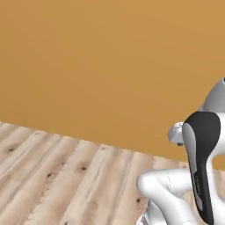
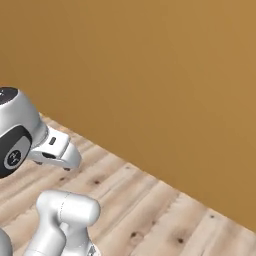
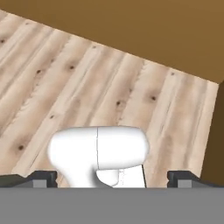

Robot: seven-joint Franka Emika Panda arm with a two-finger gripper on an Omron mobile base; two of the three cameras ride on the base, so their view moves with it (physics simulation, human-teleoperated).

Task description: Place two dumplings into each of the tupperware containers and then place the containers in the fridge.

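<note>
Orange-brown wall (image 1: pixel 96 61) fills the upper part of the left base view, with a pale knotty plank floor (image 1: pixel 57 180) below it; the white arm (image 1: pixel 200 149) with its dark joint rises at the lower right. From the right base view, the same wall (image 2: pixel 160 75) meets the floor (image 2: pixel 145 210) along a slanting line, and the arm (image 2: pixel 30 135) folds in at the lower left. Looking along the hand, the end effector (image 3: pixel 112 178) faces the floor (image 3: pixel 87 87), its two dark fingertips (image 3: pixel 43 177) spread wide apart at the bottom corners, pinching nothing. Where the dumplings, containers or fridge are, I cannot tell.
</note>
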